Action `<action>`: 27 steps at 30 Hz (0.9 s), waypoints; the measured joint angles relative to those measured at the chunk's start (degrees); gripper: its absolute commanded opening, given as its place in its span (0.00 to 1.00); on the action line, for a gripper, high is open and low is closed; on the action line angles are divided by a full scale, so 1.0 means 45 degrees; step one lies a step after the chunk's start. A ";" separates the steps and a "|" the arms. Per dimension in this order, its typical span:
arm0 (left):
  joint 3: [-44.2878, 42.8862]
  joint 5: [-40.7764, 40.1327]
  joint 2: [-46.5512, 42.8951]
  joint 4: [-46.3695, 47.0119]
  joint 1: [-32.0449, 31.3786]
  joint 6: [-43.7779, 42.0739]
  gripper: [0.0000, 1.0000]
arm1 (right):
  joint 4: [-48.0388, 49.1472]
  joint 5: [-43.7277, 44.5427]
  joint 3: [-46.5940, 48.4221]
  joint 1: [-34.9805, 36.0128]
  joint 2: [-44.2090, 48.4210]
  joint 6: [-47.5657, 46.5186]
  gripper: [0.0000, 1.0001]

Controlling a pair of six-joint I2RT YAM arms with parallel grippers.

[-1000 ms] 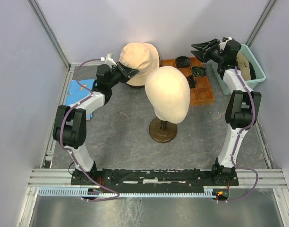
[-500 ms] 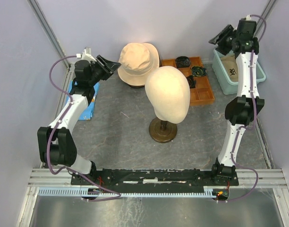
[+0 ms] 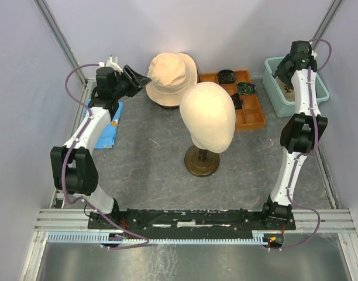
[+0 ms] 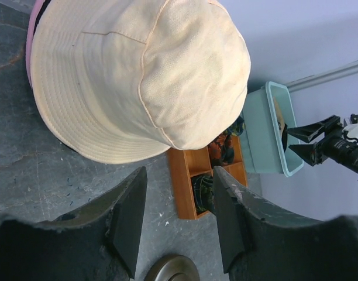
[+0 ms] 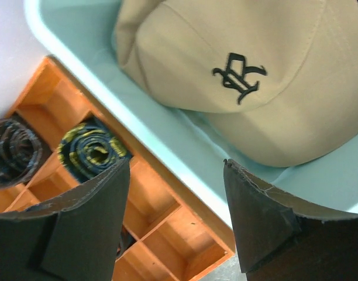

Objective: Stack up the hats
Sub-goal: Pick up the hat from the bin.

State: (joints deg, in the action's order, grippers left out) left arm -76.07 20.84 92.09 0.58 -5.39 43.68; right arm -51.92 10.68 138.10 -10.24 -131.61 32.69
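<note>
Stack at the back of the counter point(image 3: 150, 161): beige bucket hat point(image 4: 138, 76) on top, pink hat point(image 4: 31, 35) edge showing beneath. Left end effector point(image 4: 179, 175) beside it, jaws apart, empty. Tan cap point(image 5: 249, 76) lies in the teal tub point(image 5: 109, 88), not yet stacked. Right end effector point(image 5: 176, 163) hovers above it, jaws apart, empty.

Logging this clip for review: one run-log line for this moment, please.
left gripper: open, empty, beside beige hat | right gripper: open, empty, over tan cap in teal tub
</note>
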 measured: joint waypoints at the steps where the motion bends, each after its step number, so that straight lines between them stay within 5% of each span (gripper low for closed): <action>1: -0.0126 0.0044 0.0087 -0.0083 -0.0019 -0.0034 0.56 | 0.0126 0.0058 -0.0194 -0.0068 0.0000 -0.0005 0.74; 7: -0.1073 0.0112 0.0787 -0.0602 -0.0272 -0.0131 0.55 | 0.0364 0.0301 -0.0879 -0.0874 -0.0151 0.0005 0.78; 12: -0.1953 0.0146 0.1520 -0.0826 -0.0758 -0.0141 0.55 | 0.0967 0.0466 -0.1112 -0.1209 -0.0155 -0.0010 0.99; 27: -0.2497 0.0287 0.2147 -0.1054 -0.1219 -0.0185 0.53 | 0.2866 -0.0806 -0.0733 -0.1418 -0.2186 0.0000 0.99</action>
State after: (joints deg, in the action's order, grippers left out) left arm -87.31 22.13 101.75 -4.16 -10.87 42.85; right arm -39.03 7.05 134.80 -16.62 -141.45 32.69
